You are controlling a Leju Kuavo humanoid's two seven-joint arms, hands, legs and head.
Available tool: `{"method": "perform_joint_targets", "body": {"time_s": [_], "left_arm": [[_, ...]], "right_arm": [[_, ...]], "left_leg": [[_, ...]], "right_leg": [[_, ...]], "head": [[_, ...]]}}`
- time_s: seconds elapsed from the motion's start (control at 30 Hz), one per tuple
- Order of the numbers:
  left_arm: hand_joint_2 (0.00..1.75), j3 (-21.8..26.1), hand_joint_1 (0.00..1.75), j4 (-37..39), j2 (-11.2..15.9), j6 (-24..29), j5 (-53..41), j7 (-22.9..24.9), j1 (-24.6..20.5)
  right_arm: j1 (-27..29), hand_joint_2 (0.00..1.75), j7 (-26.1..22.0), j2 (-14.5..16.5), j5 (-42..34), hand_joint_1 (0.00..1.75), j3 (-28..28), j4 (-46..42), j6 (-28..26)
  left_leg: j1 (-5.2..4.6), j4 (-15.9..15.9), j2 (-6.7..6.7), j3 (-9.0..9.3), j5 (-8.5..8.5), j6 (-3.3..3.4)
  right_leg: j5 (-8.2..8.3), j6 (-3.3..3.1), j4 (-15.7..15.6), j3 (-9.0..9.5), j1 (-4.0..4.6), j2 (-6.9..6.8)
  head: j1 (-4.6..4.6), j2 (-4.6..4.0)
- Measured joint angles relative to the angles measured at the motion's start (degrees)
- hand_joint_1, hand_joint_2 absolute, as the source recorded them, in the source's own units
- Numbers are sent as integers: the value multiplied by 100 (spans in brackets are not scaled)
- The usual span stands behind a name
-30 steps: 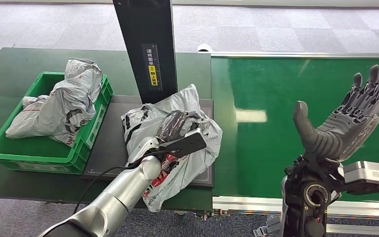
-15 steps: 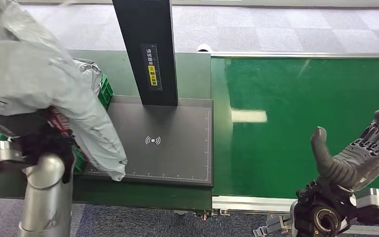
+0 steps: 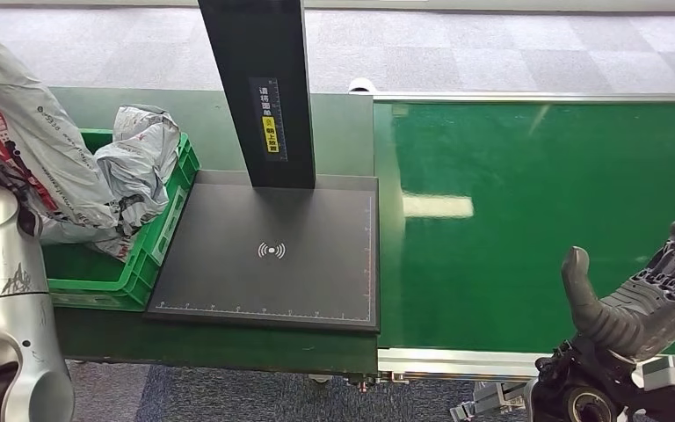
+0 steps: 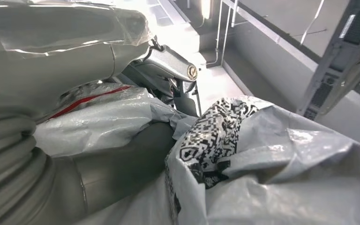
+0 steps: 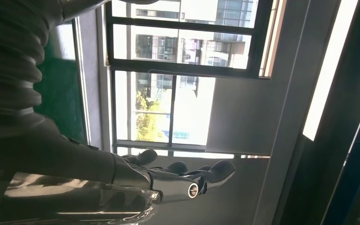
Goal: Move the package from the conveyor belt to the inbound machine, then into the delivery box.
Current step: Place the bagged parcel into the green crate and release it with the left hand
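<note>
Grey plastic wrapping marks the package (image 3: 31,145), which is seen in the head view raised at the far left, above the near left part of the green delivery box (image 3: 154,224). It is carried by the left hand (image 4: 122,154); in the left wrist view the thick grey thumb and the fingers (image 4: 168,61) are wrapped by the crumpled film, so the package is plainly held, with a black-and-white code patch showing on its skin. A second grey parcel (image 3: 141,154) lies inside the box, leaning at its far right corner.

The box stands on the dark green surface (image 3: 220,343), touching the left edge of the inbound machine (image 3: 268,255), a flat black pad with a white wireless mark and a black upright post (image 3: 259,88) bearing a small yellow label. To the right of the pad the bright green conveyor belt (image 3: 536,193) is seen.

The right hand (image 3: 646,294) is held palm-up over the near edge of the belt, its fingers (image 5: 215,169) spread wide and its thumb raised, with nothing in it.
</note>
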Motion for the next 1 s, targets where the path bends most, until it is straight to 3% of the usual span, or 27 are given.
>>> {"method": "perform_joint_targets", "body": {"time_s": [0.07, 0.17, 0.3, 0.43, 0.63, 0.8, 0.9, 1.0], "left_arm": [[175, 37, 175, 109, 18, 33, -105, 82, -33], [175, 50, 175, 592, 128, 267, -769, 678, -270], [175, -88, 175, 2250, 504, 446, -1812, 1105, -985], [175, -433, 175, 3451, 585, -40, -2511, 1429, -1329], [175, -933, 175, 4253, 507, -484, -3123, 2102, -1464], [175, -1456, 175, 4575, 275, -932, -4042, 3142, -1537], [175, -1703, 175, 4707, 56, -1514, -4228, 3322, -1542], [175, -1833, 175, 4783, -138, -1710, -4285, 3333, -1537]], "right_arm": [[0, 175, 0, -4, -1, 0, 0, 0, 0], [1, 175, 21, -15, -23, 0, 0, 0, -16], [12, 175, 107, -18, -40, 0, -4, 0, -52], [18, 175, 184, -16, -31, 0, -14, 0, -14], [10, 175, 215, -15, -38, 0, -24, 1, 95], [-80, 175, 320, -16, -55, 0, 12, 67, 342], [-175, 175, 336, -16, -60, 0, 56, 180, 442], [-249, 175, 337, -19, -57, 0, 102, 286, 485]], "left_leg": [[0, 0, -1, -1, 0, 0], [0, 0, -4, -2, 0, 0], [2, 0, -1, 3, 4, -5], [3, 0, -10, 2, 8, -9], [2, 2, -4, -3, 6, -8], [1, 2, -23, -6, 6, -7], [1, 2, -26, -6, 7, -7], [1, 2, -26, -5, 7, -7]], "right_leg": [[0, 0, -1, -2, 0, 0], [0, 0, -2, -4, 2, -1], [4, -5, 0, -6, 8, 1], [5, -6, 3, -1, 9, -2], [5, -6, 2, -7, 7, 0], [4, -6, 0, -3, 6, -12], [5, -5, 1, 0, 7, -15], [7, -2, 1, 1, 7, -14]], "head": [[-1, 0], [2, 0], [-1, 1], [1, 0], [1, 0], [-1, 0], [1, 0], [0, 0]]}}
